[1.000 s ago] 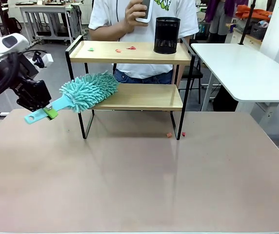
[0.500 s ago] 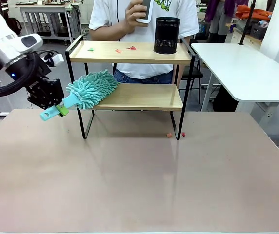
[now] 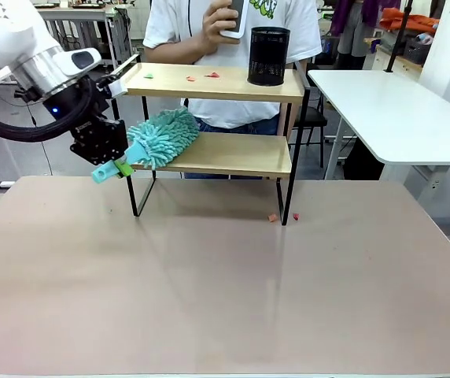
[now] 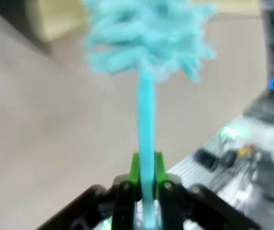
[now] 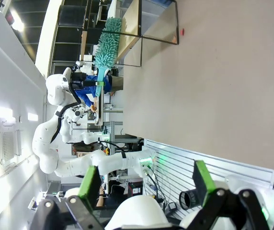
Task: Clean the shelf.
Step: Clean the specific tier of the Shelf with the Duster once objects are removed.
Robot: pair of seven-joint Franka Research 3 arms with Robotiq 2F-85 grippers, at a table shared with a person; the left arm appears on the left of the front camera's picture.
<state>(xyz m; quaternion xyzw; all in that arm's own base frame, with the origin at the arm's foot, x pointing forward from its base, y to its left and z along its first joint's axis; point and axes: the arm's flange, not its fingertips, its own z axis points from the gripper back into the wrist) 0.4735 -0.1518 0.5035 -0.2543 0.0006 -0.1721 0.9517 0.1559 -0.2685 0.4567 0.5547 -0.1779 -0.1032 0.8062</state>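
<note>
Clamping teal duster (image 3: pixel 160 135), L gripper (image 3: pixel 123 167) at shelf (image 3: pixel 233 155) lower board; mesh cup (image 3: pixel 269 55), scraps (image 3: pixel 212 75) on top; R gripper (image 5: pixel 146 179) spread.

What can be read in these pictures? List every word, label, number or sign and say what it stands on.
No text here can be read.
Green print on the person's white shirt: cut off at the picture's top edge, unreadable.
Shelf, duster, black mesh cup: no lettering visible.
</note>
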